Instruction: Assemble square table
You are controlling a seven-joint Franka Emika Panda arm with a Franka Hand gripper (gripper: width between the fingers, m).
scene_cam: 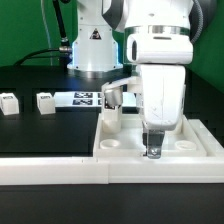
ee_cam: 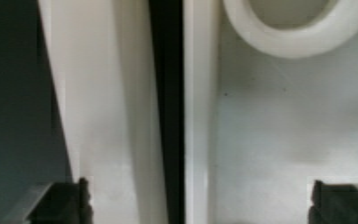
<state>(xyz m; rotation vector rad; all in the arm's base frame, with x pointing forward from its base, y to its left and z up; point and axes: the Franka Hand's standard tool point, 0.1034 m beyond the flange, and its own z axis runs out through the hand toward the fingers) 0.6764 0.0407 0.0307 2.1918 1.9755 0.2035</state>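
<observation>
Just behind the border rail (scene_cam: 50, 168) along the table's (scene_cam: 40, 130) front edge, the square top (scene_cam: 200, 140) lies flat, the hand (scene_cam: 153, 150) hangs low over its rim with fingers (ee_cam: 55, 200) spread wide, gripping nothing, and farther back two loose legs (scene_cam: 45, 100) sit at the exterior view's left.

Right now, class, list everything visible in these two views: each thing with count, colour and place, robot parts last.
square table top: one, white, exterior view's lower right, inside the rail's corner; a round socket shows in the wrist view.
legs: three seen, white with black-and-white tags; two on the table at the exterior view's left, one at the top's far corner.
marker board: one, white with black tags, flat behind the legs.
border rail: one, white, along the near edge.
table: one, black.
arm: one, white.
end effector: one, open, low over the top.
</observation>
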